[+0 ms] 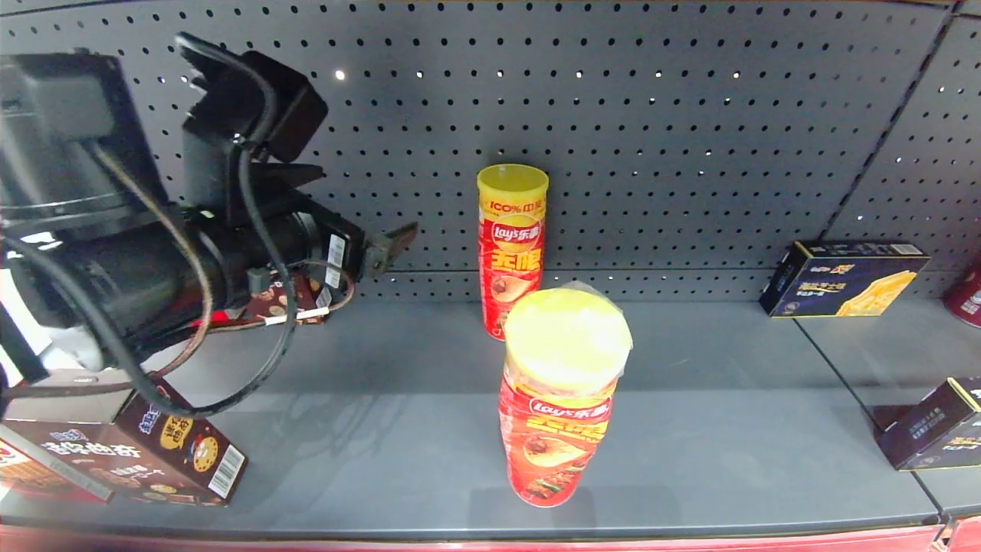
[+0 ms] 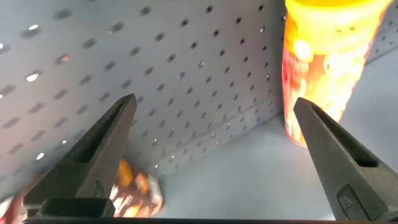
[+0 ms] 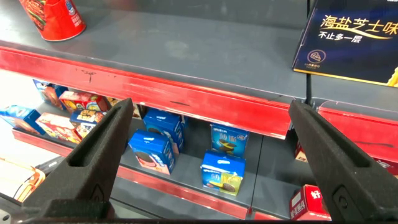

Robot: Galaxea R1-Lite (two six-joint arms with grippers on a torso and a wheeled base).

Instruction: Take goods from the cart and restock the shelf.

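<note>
Left pincer (image 2: 214, 102) hangs apart, empty, near the pegboard (image 1: 690, 153); right pincer (image 3: 210, 104) apart too, before the shelf (image 1: 728, 429) edge. The back can (image 1: 512, 245) and front can (image 1: 563, 406) stand shelved; more restocking looks due.

Left gripper (image 2: 214, 99), right gripper (image 3: 211, 102): fingers (image 2: 102, 146) apart
</note>
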